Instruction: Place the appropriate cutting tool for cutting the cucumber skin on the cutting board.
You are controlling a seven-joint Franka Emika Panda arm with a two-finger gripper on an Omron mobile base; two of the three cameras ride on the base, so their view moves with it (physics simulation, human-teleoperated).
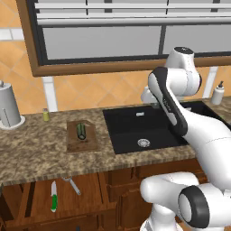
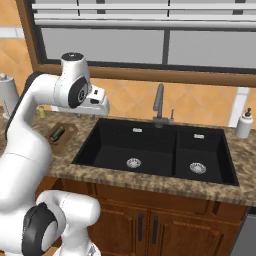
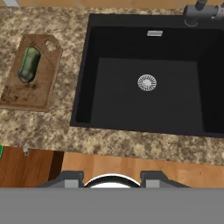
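Two utensils lie in the open drawer below the cutting board (image 1: 81, 136), so the grey peeler (image 1: 72, 185) awaits pickup while the tool (image 2: 102, 107) hangs, spread unclear, above the sink (image 2: 150, 150).

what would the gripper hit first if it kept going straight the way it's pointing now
Probably the floor of the sink's left basin, near the drain. The hand view looks straight down into it with nothing between. Depth is hard to judge, and the counter's front edge lies close to that line.
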